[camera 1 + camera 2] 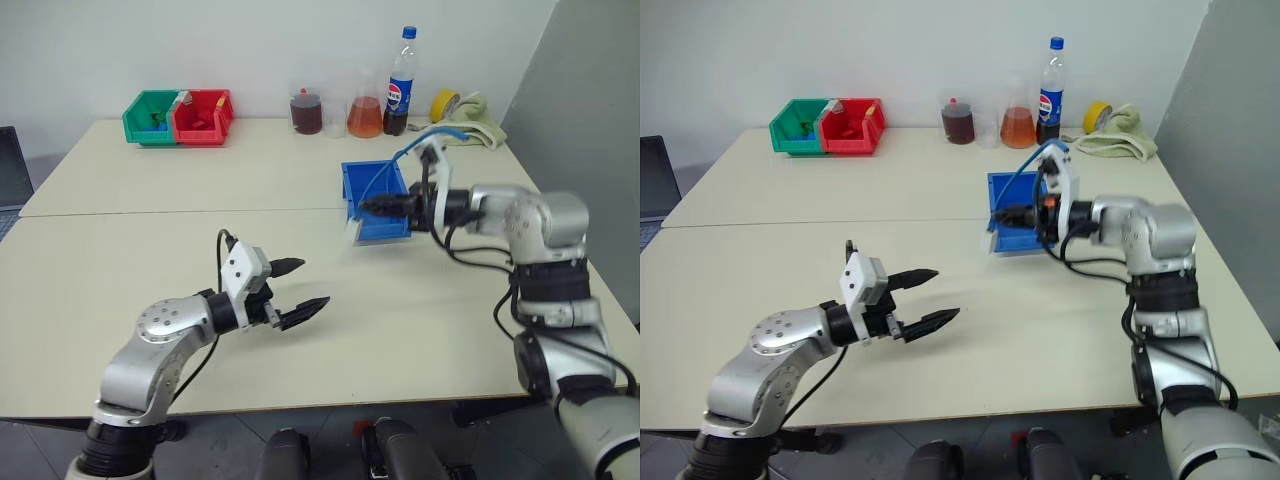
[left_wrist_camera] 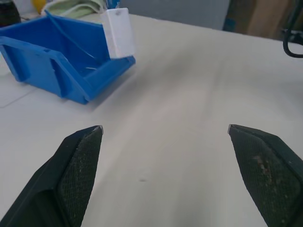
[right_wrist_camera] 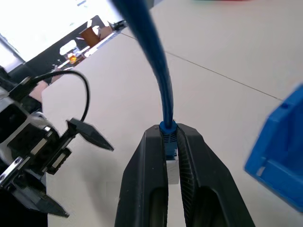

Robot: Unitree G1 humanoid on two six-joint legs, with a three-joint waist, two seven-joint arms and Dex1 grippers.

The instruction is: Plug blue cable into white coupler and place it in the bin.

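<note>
My right gripper [image 1: 368, 208] is shut on the plug end of the blue cable [image 1: 385, 175], just above the near left part of the blue bin [image 1: 350, 185]. In the right wrist view the blue plug sits in the white coupler [image 3: 173, 171], with the plug pinched between the fingers [image 3: 142, 179]. From there the cable [image 3: 158, 71] rises past the fingertips and arcs back over my right forearm. My left gripper [image 1: 315, 282] hovers open and empty over the table's near middle, pointing toward the bin [image 2: 42, 52].
The white coupler hangs from the plug in my right gripper. A green bin [image 1: 150, 115] and a red bin [image 1: 203, 115] sit at the far left. Two flasks [image 1: 364, 118], a cola bottle [image 1: 400, 80], a yellow tape roll [image 1: 443, 103] and a cloth [image 1: 478, 107] line the far right.
</note>
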